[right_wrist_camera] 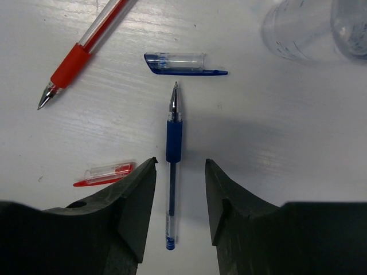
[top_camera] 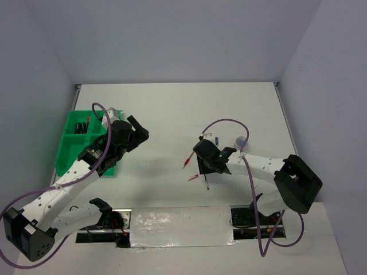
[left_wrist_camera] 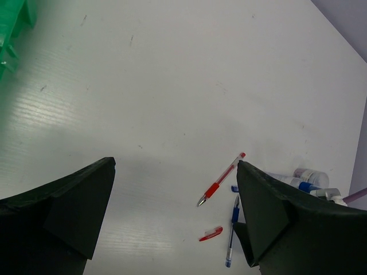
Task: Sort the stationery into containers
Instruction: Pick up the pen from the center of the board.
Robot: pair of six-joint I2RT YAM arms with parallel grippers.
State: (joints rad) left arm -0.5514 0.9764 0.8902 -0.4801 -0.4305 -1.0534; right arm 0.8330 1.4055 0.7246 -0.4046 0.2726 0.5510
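**Right hand [right_wrist_camera: 180, 169] straddles the blue pen [right_wrist_camera: 174, 143]**

The right hand hangs low over the counter [top_camera: 172, 114] with its 2 fingers apart, 1 on each side of the uncapped blue pen. The pen lies flat between them and touches neither. The blue cap [right_wrist_camera: 180, 62] lies just past the pen's tip. The red pen [right_wrist_camera: 80, 51], also uncapped, lies on a slant to the left. Its red cap [right_wrist_camera: 106, 173] rests apart from it, just beside a finger. A clear bottle [left_wrist_camera: 304, 179] with a blue top sits near the pens on the right. The left hand [left_wrist_camera: 176, 166] is spread wide and holds nothing. It hovers beside the green tray [top_camera: 69, 152] at the counter's left edge, where black highlighters [top_camera: 80, 127] sit in a far compartment.
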